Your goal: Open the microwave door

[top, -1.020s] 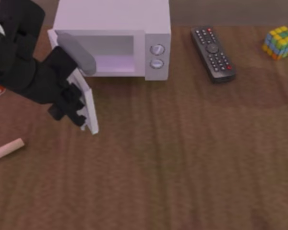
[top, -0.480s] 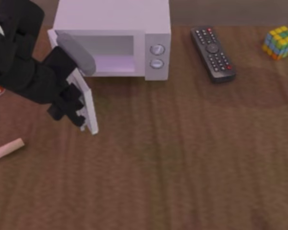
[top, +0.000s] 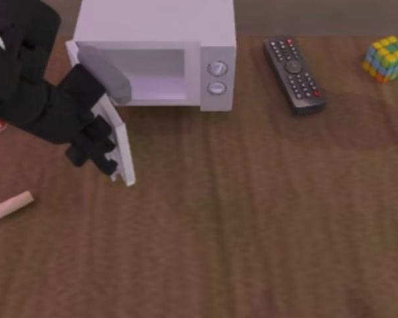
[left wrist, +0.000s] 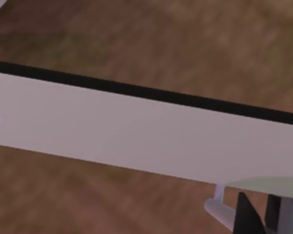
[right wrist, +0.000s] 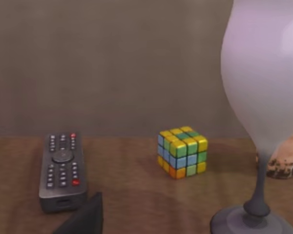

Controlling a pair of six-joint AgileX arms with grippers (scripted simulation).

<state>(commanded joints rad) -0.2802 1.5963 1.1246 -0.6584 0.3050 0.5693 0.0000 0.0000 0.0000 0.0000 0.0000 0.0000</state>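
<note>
Door (top: 121, 149) hangs wide open off the microwave (top: 156, 50), hinge side left, long axis pointing away from the cavity. Left gripper (top: 108, 149) grips its free edge by the handle. Right arm out of top view.

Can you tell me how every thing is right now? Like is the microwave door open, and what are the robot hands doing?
microwave: upright, cavity exposed.
microwave door: swung wide open toward the table's left.
left gripper: at the door's free edge, by the handle.
remote: lying flat, buttons up.
puzzle cube: resting on the table, untouched.
wooden stick: lying flat.
glass: standing upright.
</note>
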